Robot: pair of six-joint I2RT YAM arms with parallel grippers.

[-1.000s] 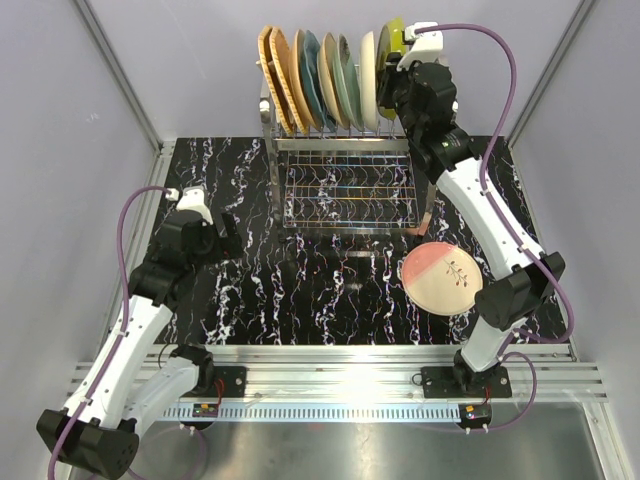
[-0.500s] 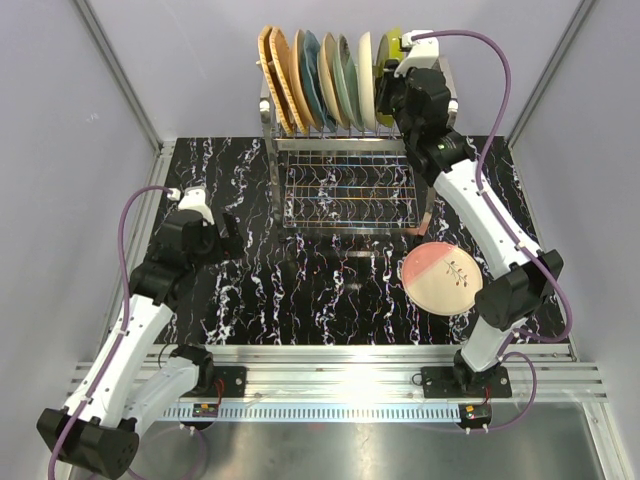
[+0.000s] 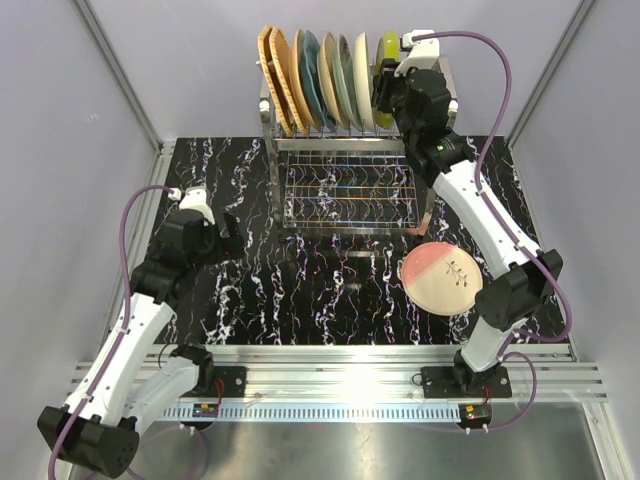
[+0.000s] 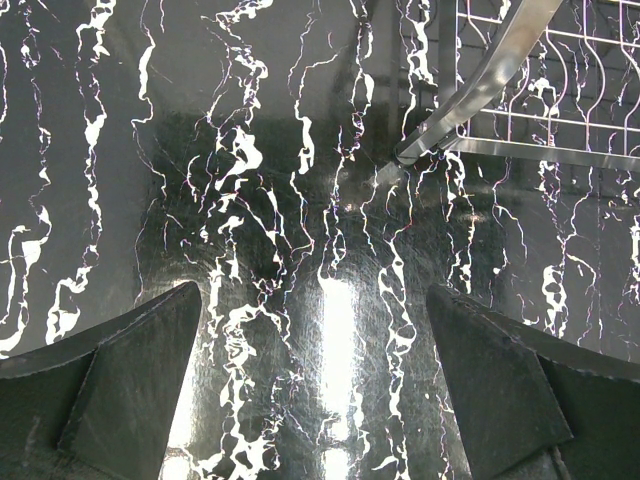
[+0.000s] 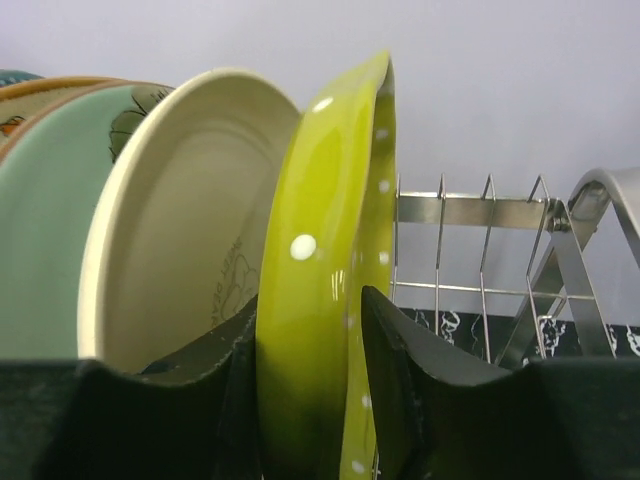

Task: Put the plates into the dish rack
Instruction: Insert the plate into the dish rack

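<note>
Several plates stand on edge in the top tines of the dish rack (image 3: 345,190): orange woven ones (image 3: 272,75) at the left, teal, pale green and cream ones in the middle. The yellow-green dotted plate (image 3: 390,50) is the rightmost. My right gripper (image 3: 385,82) straddles its rim, open; in the right wrist view the plate (image 5: 320,200) stands between my fingers (image 5: 410,370), which are slightly parted from it. A pink-edged plate (image 3: 442,277) lies flat on the table at the right. My left gripper (image 3: 225,238) hovers low over the table at the left, open and empty.
The rack's lower grid shelf (image 3: 350,195) holds nothing. A rack leg (image 4: 480,90) shows at the upper right of the left wrist view over the black marbled tabletop (image 4: 250,200). Free tines (image 5: 460,240) stand right of the dotted plate. Grey walls surround the table.
My right gripper has shifted slightly left with the yellow-green plate, which now stands more upright in the tines, and its jaws have widened. The left arm has not moved.
</note>
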